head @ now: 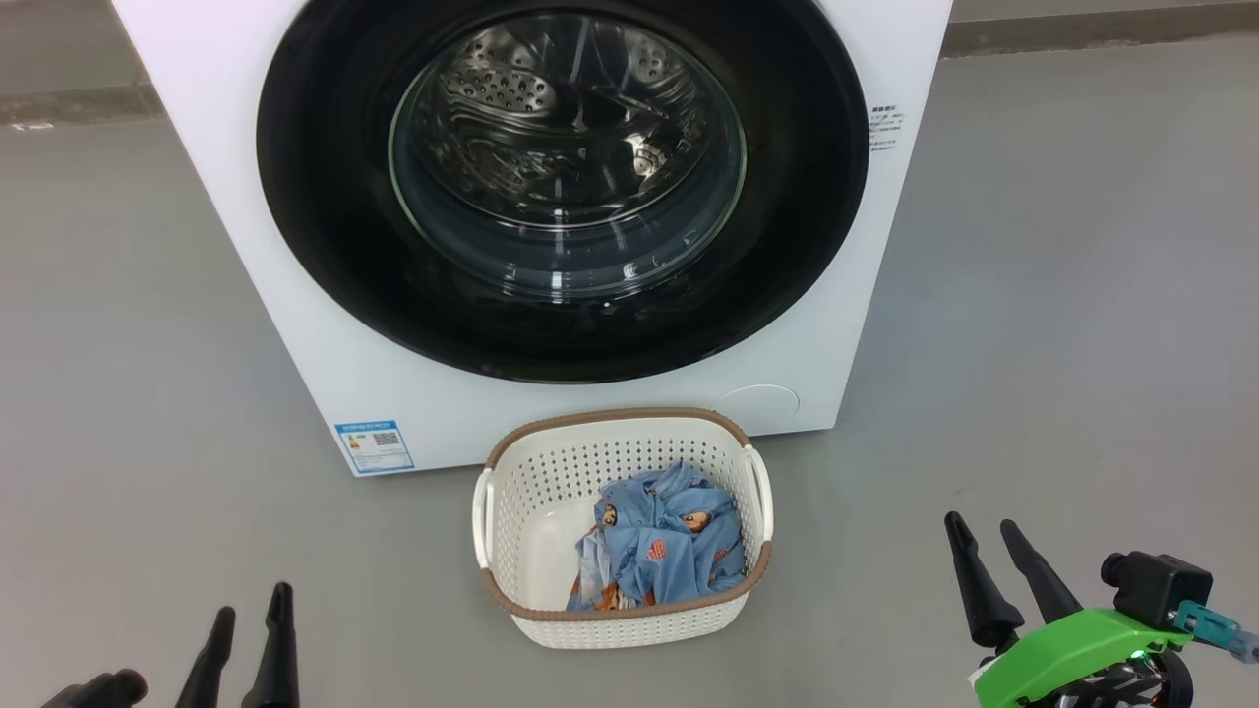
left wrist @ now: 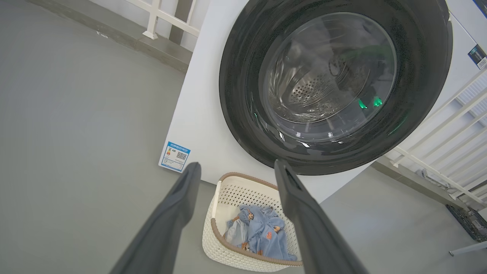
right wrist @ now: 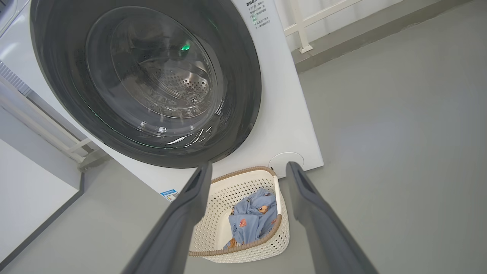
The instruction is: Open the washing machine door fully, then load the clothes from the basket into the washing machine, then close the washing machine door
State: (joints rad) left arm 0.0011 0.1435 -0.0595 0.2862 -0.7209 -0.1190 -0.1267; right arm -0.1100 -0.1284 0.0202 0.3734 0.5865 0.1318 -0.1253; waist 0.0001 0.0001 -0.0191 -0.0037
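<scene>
Hands in the foreground: the left hand (head: 254,602) at the lower left of the head view, the right hand (head: 980,522) at the lower right, each with its two long dark fingers standing apart and nothing between them. Both hang over the grey floor (head: 1062,324), well apart from the basket (head: 551,472) that lies between them.

The washing machine (head: 246,295), a white front-loading box, stands on the floor at the top of the head view. The washing machine door (head: 315,197) is closed, its wide glossy black rim flush against the white front; through the bulging glass window (head: 566,246) the perforated steel drum (head: 511,93) shows. A blue energy label (head: 374,445) marks the front's lower left corner, a round service flap (head: 757,405) its lower right.

The basket — cream-white, perforated, with a brown woven-look rim — rests on the floor just in front of the machine, below the door and near the service flap. The clothes (head: 664,541), light blue fabric with small orange and red prints, lie crumpled inside it toward its right side; part of the basket's floor is bare on the left. In each wrist view the basket appears beyond that hand's parted fingers, untouched.
</scene>
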